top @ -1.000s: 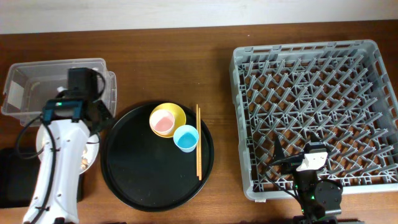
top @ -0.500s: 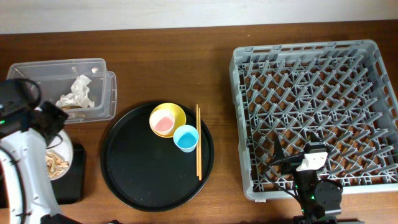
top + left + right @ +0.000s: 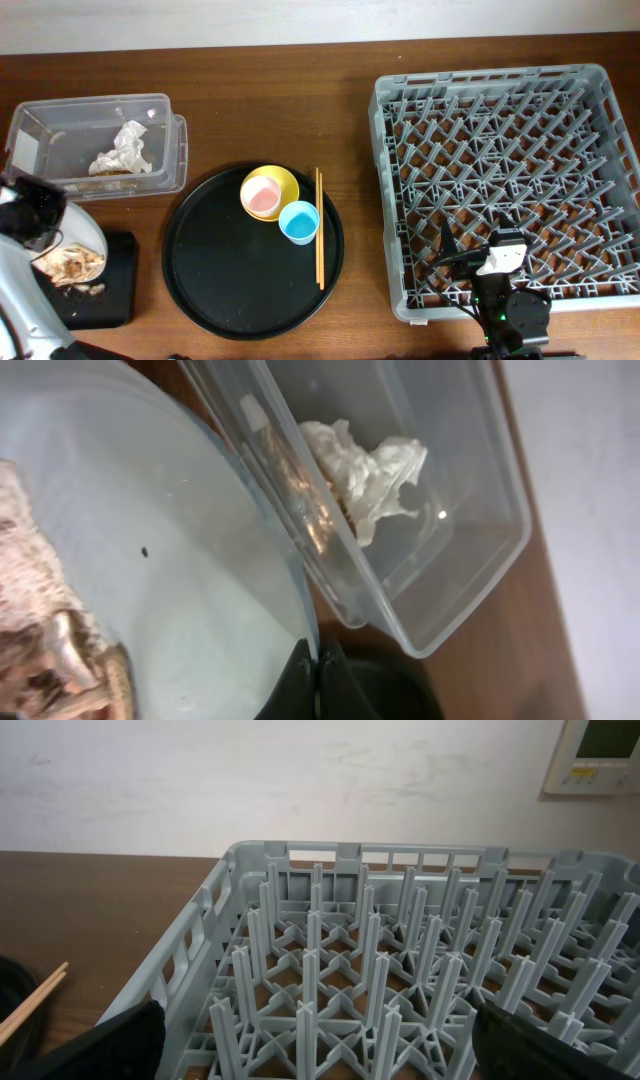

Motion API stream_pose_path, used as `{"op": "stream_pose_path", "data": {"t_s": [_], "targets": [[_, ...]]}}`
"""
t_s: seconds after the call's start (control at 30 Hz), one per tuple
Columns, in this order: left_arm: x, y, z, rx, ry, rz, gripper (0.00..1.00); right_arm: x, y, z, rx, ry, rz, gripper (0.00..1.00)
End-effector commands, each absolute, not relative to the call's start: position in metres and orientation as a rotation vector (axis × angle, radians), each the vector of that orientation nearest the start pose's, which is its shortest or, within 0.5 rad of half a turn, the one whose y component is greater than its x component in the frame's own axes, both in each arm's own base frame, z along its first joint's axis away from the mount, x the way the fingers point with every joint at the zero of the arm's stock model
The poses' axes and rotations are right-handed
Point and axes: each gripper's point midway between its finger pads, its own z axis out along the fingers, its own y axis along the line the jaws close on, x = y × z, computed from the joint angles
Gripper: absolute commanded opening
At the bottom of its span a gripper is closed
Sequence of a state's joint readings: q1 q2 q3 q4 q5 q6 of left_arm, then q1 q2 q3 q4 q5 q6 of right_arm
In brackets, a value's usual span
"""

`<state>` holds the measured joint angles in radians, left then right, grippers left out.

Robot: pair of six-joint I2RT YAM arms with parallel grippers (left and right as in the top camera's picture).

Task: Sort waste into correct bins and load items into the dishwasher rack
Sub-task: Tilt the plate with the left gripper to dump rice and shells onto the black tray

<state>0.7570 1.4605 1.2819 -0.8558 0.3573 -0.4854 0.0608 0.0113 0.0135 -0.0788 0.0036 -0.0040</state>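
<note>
At the far left the left claw (image 3: 317, 676) is pressed together on the rim of the grey plate (image 3: 180, 550), pinching it. The plate is tilted, over the left part of the small black tray (image 3: 112, 290). Brown food scraps (image 3: 68, 265) are heaped on the low side of the plate. A few bits show at its lower edge, and whether those are on the plate or on the tray I cannot tell. The white arm hides the tray's left end.

Just behind, apart from the plate, is the clear tub (image 3: 60, 115), with the crumpled napkin (image 3: 122, 150) inside against its near wall. In the left wrist view the plate's rim runs along the tub's near side.

Next to the right, the big round black tray (image 3: 230, 280) lies on the wooden table (image 3: 355, 120). On its far half is the yellow bowl (image 3: 285, 180) with the pink cup (image 3: 262, 197) sitting in it. The blue cup (image 3: 299, 222) stands upright, touching the bowl's near right edge. The chopsticks (image 3: 319, 228) lie just right of both, pointing front to back, near the tray's right rim.

The grey rack (image 3: 520, 130) fills the right side, with nothing among its pegs. The right claw (image 3: 315, 1020) hangs over its near left corner, fingers spread wide, holding nothing.
</note>
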Motion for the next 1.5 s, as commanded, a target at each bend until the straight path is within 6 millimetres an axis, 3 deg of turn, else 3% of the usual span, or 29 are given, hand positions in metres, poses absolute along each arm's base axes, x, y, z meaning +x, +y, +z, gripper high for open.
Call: {"op": "stream_pose_path", "data": {"t_s": [0.0, 0.23, 0.43, 0.53, 0.63, 0.8, 0.87, 0.97, 1.03, 1.13, 1.17, 1.27, 1.47], "targets": [[0.305, 0.214, 0.208, -1.339, 2.064, -0.476, 0.00, 0.246, 0.014, 0.155, -0.044, 1.653, 0.041, 0.98], [0.307, 0.221, 0.193, -1.384, 2.020, -0.702, 0.00, 0.246, 0.014, 0.155, -0.044, 1.653, 0.041, 0.98], [0.307, 0.217, 0.210, -1.320, 1.938, -0.893, 0.00, 0.246, 0.014, 0.155, -0.044, 1.653, 0.041, 0.98], [0.299, 0.228, 0.208, -1.360, 1.918, -0.860, 0.00, 0.246, 0.014, 0.155, -0.044, 1.653, 0.041, 0.98], [0.291, 0.222, 0.206, -1.424, 1.904, -0.924, 0.00, 0.246, 0.014, 0.155, -0.044, 1.653, 0.041, 0.98], [0.289, 0.229, 0.209, -1.410, 1.882, -0.911, 0.00, 0.246, 0.014, 0.155, -0.044, 1.653, 0.041, 0.98], [0.286, 0.244, 0.201, -1.437, 1.901, -0.781, 0.00, 0.246, 0.014, 0.155, -0.044, 1.653, 0.041, 0.98], [0.286, 0.228, 0.209, -1.425, 1.872, -0.930, 0.00, 0.246, 0.014, 0.155, -0.044, 1.653, 0.041, 0.98], [0.289, 0.233, 0.212, -1.396, 1.862, -0.916, 0.00, 0.246, 0.014, 0.155, -0.044, 1.653, 0.041, 0.98], [0.296, 0.213, 0.237, -1.291, 1.785, -1.141, 0.00, 0.246, 0.014, 0.155, -0.044, 1.653, 0.041, 0.98], [0.299, 0.218, 0.241, -1.256, 1.778, -1.121, 0.00, 0.246, 0.014, 0.155, -0.044, 1.653, 0.041, 0.98], [0.296, 0.213, 0.243, -1.268, 1.760, -1.173, 0.00, 0.246, 0.014, 0.155, -0.044, 1.653, 0.041, 0.98], [0.281, 0.226, 0.224, -1.420, 1.784, -1.062, 0.00, 0.246, 0.014, 0.155, -0.044, 1.653, 0.041, 0.98]]}}
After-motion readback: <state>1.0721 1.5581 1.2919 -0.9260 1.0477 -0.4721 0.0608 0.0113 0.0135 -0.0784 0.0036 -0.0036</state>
